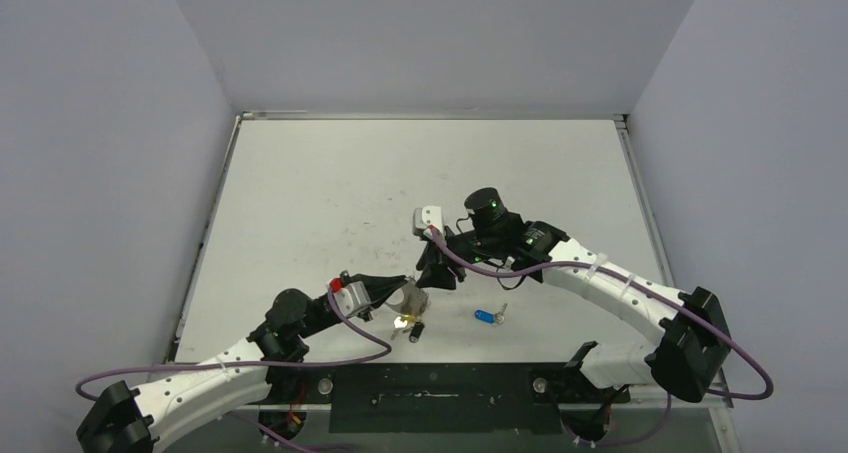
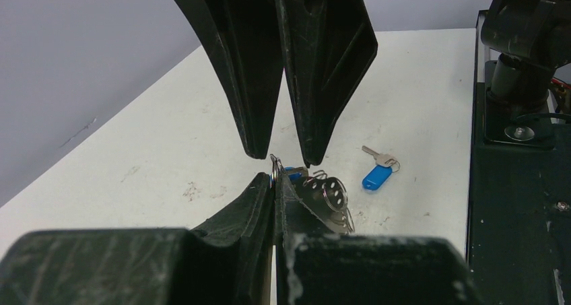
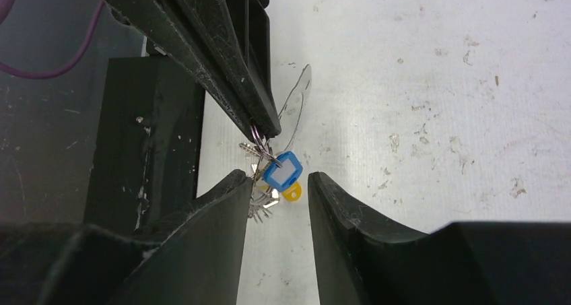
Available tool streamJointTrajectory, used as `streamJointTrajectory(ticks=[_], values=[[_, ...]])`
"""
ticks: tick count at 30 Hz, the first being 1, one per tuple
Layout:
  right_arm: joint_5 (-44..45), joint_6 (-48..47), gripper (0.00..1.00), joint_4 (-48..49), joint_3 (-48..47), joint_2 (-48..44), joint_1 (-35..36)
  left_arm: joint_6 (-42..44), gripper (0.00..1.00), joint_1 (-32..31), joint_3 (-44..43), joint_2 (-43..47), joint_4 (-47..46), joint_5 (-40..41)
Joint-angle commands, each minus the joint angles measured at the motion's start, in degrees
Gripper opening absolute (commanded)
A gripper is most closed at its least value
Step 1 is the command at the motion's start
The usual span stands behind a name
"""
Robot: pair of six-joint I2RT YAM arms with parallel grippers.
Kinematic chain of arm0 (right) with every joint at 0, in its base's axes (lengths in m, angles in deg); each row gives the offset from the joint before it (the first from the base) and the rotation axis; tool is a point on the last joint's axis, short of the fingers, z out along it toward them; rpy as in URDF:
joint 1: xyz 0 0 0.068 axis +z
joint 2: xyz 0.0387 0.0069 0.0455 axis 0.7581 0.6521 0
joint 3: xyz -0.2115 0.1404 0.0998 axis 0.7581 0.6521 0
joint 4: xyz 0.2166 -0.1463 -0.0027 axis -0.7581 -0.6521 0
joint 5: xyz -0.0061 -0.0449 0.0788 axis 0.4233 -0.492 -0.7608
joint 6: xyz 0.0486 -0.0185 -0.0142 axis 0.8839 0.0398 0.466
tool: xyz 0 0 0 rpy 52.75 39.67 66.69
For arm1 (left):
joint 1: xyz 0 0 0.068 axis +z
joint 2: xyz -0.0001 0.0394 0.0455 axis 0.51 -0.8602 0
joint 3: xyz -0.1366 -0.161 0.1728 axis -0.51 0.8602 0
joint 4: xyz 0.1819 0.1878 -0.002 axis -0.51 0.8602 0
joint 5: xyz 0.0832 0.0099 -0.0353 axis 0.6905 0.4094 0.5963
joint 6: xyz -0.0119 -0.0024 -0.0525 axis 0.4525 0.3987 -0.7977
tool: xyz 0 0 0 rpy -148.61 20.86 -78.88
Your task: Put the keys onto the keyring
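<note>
Keyring (image 3: 296, 110) sits clenched in the left end effector (image 2: 274, 187), seemingly steadied so the released right end effector (image 3: 277, 177) can take the dangling blue key (image 3: 283, 169).

Meeting almost tip to tip. Pressed shut at the left gripper (image 2: 275, 184), spread apart at the right gripper (image 3: 277, 177).

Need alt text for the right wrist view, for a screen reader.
Left gripper, jaws shut, reaches in from upper left pinching the thin wire keyring, with a blue-headed key and a yellow-headed key dangling at its tip. Right gripper, jaws open, sits below with the blue head seen between them, over a scuffed white table.
</note>
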Motion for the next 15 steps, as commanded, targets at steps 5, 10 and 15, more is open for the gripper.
streamJointTrajectory(ticks=[5,10,15], values=[[-3.88,-5.38,0.34,15.30,7.31,-5.18,-0.36,-0.61,0.00,-0.13,-0.55,0.29,-4.74,-1.02],[-3.91,-5.61,0.28,16.91,7.64,-5.11,-0.38,-0.57,0.00,-0.13,-0.71,-0.10,-4.71,-1.30],[-4.71,-5.37,0.30,18.70,7.66,-5.06,-0.38,-0.62,0.00,-0.21,-0.81,-0.16,-4.61,-1.59]])
